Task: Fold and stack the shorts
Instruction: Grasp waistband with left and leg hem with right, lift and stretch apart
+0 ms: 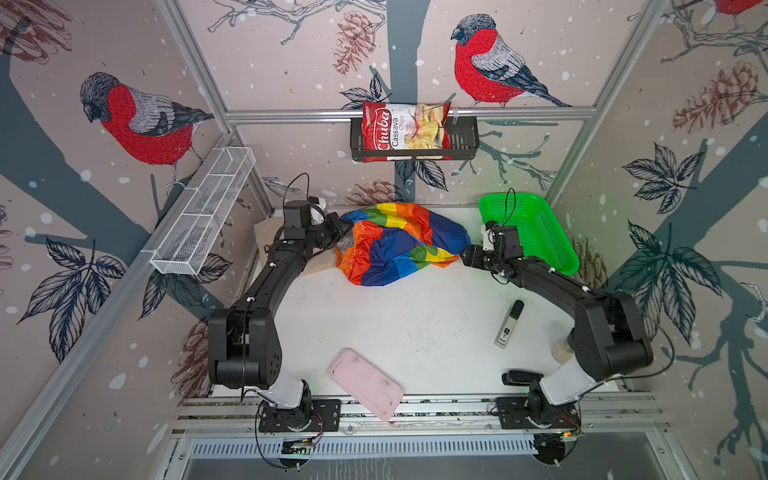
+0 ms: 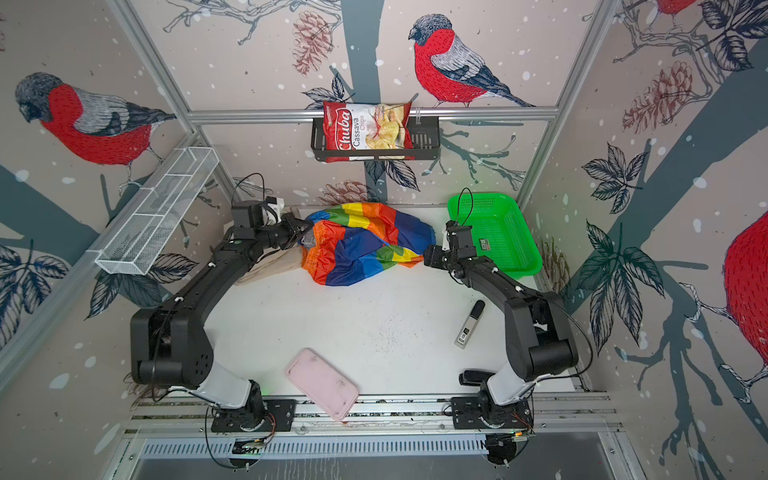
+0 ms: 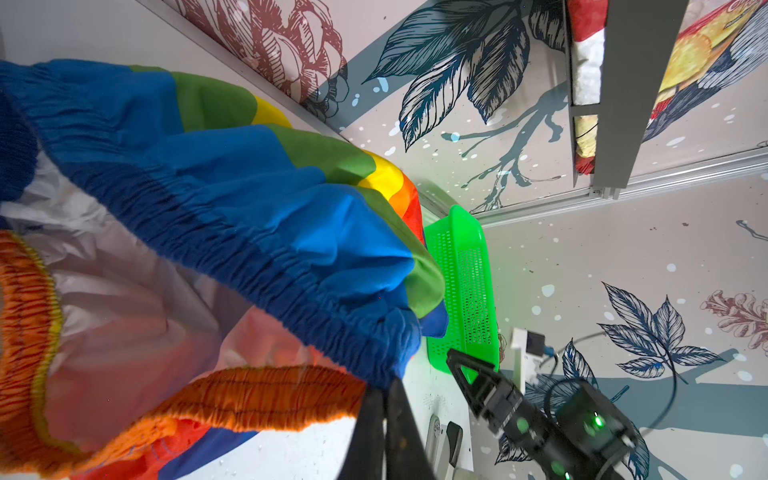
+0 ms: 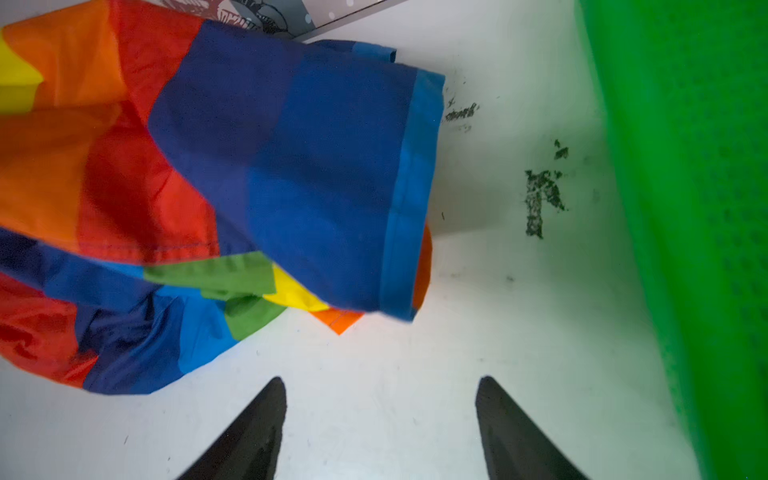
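The striped shorts (image 1: 399, 245) (image 2: 365, 249) lie bunched at the back middle of the white table, shiny, with blue, green, yellow, orange and red bands. My left gripper (image 1: 345, 226) (image 3: 384, 386) is shut on their elastic waistband, holding that edge up so the pale lining shows in the left wrist view. The beige shorts (image 2: 272, 266) lie partly under my left arm and the striped pair. My right gripper (image 1: 465, 255) (image 4: 380, 380) is open over bare table just short of the blue leg hem (image 4: 409, 199), with nothing between its fingers.
A green mesh basket (image 1: 536, 232) stands at the back right, close behind my right wrist. A pink case (image 1: 365, 384) lies at the front edge, a black-and-white tube (image 1: 509, 324) at the right front. A wire shelf (image 1: 199, 216) hangs on the left wall.
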`<state>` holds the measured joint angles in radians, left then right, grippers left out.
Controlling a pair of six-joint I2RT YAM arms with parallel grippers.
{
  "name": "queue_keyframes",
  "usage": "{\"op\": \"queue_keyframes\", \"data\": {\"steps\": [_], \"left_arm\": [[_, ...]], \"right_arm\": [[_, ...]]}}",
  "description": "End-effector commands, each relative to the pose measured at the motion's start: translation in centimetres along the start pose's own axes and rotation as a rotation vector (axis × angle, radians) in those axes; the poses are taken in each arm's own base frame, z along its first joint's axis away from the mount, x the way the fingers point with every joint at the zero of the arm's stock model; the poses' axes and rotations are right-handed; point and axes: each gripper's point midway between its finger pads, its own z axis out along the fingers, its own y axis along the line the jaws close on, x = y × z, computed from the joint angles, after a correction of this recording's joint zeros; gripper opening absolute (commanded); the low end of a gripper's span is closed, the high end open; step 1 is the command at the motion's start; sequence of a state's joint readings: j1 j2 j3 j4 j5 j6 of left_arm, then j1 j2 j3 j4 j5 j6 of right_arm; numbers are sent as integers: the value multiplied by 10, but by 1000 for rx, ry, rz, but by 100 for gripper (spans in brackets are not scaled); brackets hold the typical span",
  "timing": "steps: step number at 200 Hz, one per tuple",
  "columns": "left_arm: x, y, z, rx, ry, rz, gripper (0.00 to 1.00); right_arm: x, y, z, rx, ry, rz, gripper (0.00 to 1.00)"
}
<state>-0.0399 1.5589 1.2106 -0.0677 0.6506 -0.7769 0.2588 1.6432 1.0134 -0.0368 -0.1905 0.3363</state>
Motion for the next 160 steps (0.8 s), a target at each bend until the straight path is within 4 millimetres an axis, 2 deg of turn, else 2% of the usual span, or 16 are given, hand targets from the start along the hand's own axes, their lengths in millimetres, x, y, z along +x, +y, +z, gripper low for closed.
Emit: {"op": "queue_keyframes", "data": {"steps": [1, 32, 48, 62, 70, 81, 91, 95, 109, 128, 160], "left_arm": [[-6, -4, -3, -5, -17, 41, 0], [-11, -2, -3, -13, -24, 45, 0], [-12, 0, 0, -10, -17, 40, 0], [-13, 1, 3, -4, -12, 34, 0], [-14, 2, 4, -5, -13, 28, 0], [-18, 0, 5, -1, -12, 25, 0], [-21, -4, 5, -3, -8, 18, 0], [-23, -7, 4, 2, -9, 21, 0], [-30, -23, -2, 25, -17, 41, 0], [-43, -48, -16, 61, -45, 85, 0], [-61, -75, -44, 173, -81, 69, 0]], "right_arm": [[-16, 10, 16, -73, -20, -20, 75], [-16, 8, 42, -81, 9, -9, 80], [-15, 11, 51, -110, 22, -5, 76], [-13, 19, 56, -151, 33, -5, 63], [-12, 23, 56, -171, 34, -5, 48], [-15, 26, 52, -187, 26, 2, 22], [-24, 30, 44, -195, 7, 4, 3], [-29, 32, 39, -198, -5, 1, 0], [-49, 38, 17, -202, -58, -9, 0], [-89, 40, -23, -170, -167, -25, 0], [-144, 22, -98, -105, -345, -3, 0]]}}
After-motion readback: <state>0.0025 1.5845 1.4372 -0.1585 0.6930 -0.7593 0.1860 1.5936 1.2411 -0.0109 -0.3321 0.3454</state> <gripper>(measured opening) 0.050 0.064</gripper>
